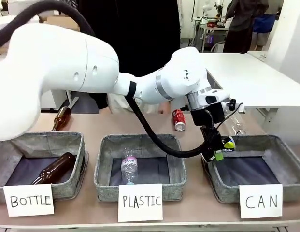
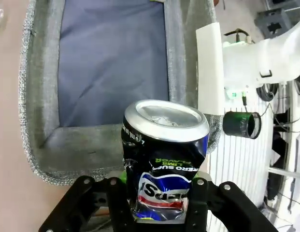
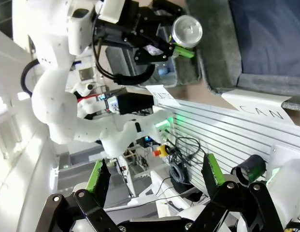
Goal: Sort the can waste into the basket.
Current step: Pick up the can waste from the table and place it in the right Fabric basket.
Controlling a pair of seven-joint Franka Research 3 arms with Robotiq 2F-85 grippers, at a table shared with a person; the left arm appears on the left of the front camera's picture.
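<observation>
Left gripper (image 1: 220, 150): jaws clamped on black can (image 2: 164, 154), silver end outward. Basket (image 2: 41, 96) lies just ahead of its fingertips. Right gripper (image 3: 154, 171): jaws apart, empty.

A white table (image 1: 256, 79) stands under bright, even light; beyond it sits a cluttered workbench (image 1: 211, 26), and right of it rises a white wall (image 1: 291, 34).

Left claw (image 1: 219, 149) clamped, far across the middle; right claw (image 3: 154, 172) agape.
</observation>
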